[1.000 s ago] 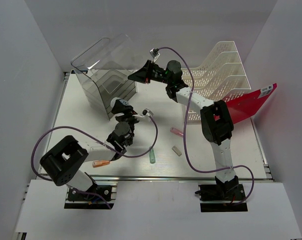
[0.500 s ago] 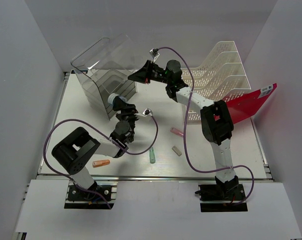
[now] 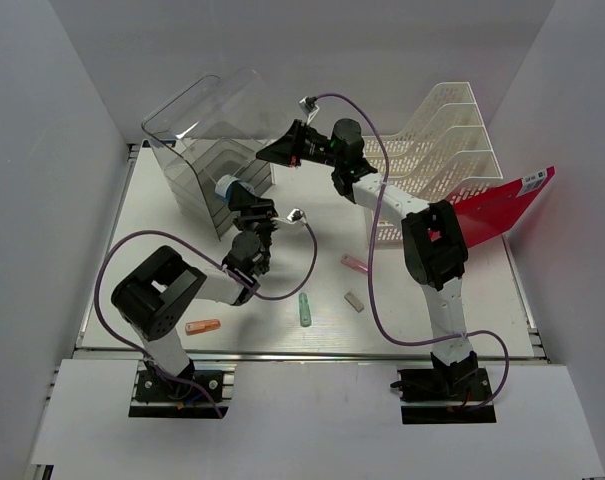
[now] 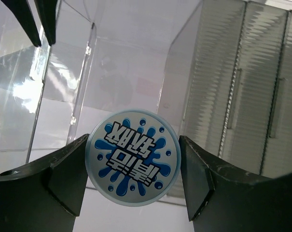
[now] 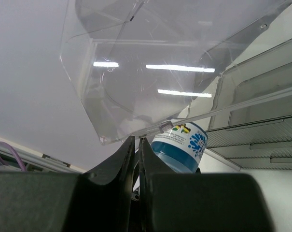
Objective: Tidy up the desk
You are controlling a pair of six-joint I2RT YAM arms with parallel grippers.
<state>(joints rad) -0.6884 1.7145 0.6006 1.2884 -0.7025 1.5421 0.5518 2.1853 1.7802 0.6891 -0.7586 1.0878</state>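
Left wrist view showed our left gripper [image 4: 132, 168] closed part-way on a round blue-splash container [image 4: 132, 162], held before the clear drawer box [image 3: 197, 165]. Our right gripper [image 5: 137, 144] was pinched tight on that box's raised lid [image 5: 136, 72]. The desk [image 3: 432, 310] lay below both, long axis left to right, rail [image 3: 312, 352] nearest. An orange marker [image 3: 202, 326] and green tube [image 3: 304, 310] lay on it. Box contents could not be determined.

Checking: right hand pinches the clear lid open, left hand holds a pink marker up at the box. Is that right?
Not quite. The left hand holds a round blue-and-white tub, not a pink marker; the left wrist view shows it between the fingers. The pink marker lies on the desk. The rest stands: the right hand pinches the clear lid of the box.
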